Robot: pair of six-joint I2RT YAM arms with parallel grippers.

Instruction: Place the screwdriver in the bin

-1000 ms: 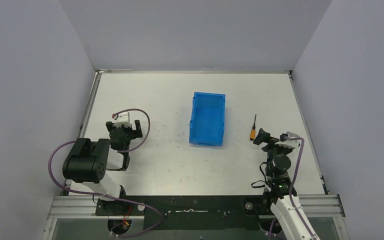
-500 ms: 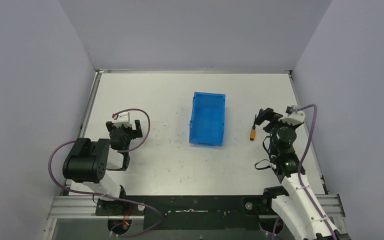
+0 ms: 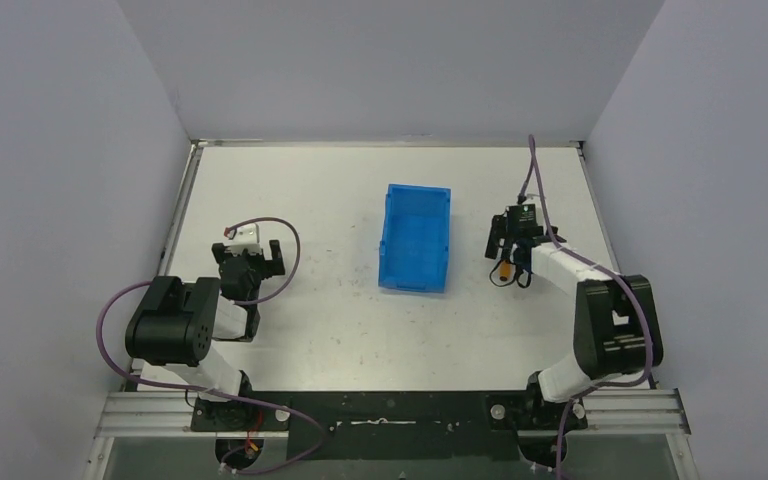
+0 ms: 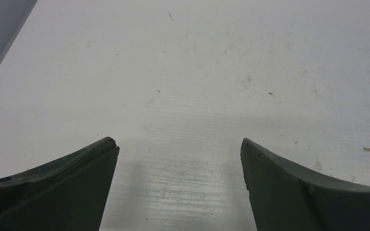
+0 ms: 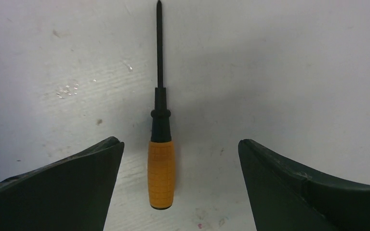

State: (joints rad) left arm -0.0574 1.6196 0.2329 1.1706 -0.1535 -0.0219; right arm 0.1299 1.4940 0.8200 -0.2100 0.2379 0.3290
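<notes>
I have my right gripper [image 5: 179,144] spread wide astride the screwdriver [image 5: 160,120], which lies ungrasped on the table [image 3: 300,190] just right of the bin [image 3: 412,283], so gripping, carrying and dropping all remain

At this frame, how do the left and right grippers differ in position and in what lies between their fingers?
The right gripper is stretched out to the right of the bin, while the left gripper sits on a folded arm at the table's left side. The right gripper has the screwdriver's orange handle lying between its fingers, untouched. The left gripper has only bare table between its fingers. Both are open.
</notes>
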